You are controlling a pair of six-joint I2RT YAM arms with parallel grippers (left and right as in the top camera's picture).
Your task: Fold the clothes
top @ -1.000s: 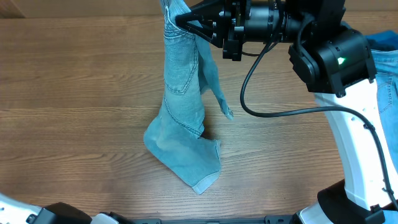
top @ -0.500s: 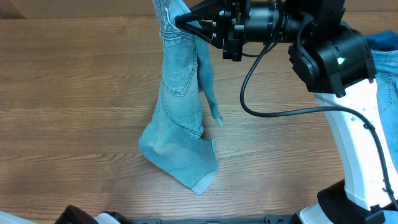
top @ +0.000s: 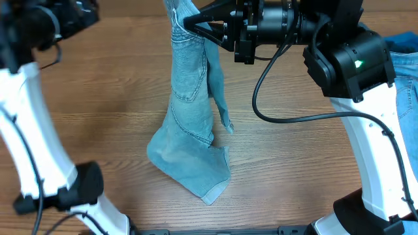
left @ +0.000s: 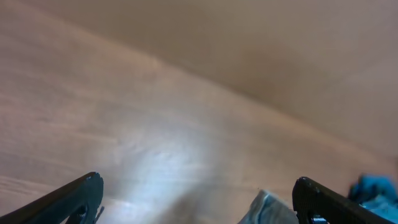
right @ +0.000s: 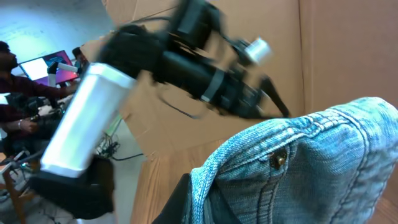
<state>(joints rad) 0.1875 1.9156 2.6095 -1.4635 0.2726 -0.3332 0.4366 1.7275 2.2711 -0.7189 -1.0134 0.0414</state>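
The right hand (top: 191,23) is clenched on the waistband of the shorts (top: 189,91), raised above the far side of the desk (top: 98,130). The shorts hang from this grip as one tall column of pale denim. Their lower part, with a cuff (top: 215,189), rests crumpled on the desk near its middle. A narrow flap of cloth hangs free on the right side of the column.

In the right wrist view we see the waistband close up (one metal rivet (right: 277,158) shows on it), with the left arm (right: 93,124) blurred beyond.

The left hand (left: 198,182) is released: its fingers (left: 81,194) stand wide apart with nothing between them, over bare wood. In the overhead view it sits at the far left corner, well apart from the shorts.

A pile (top: 410,91) of further blue clothes lies at the right edge of the desk, partly hidden by the right arm.
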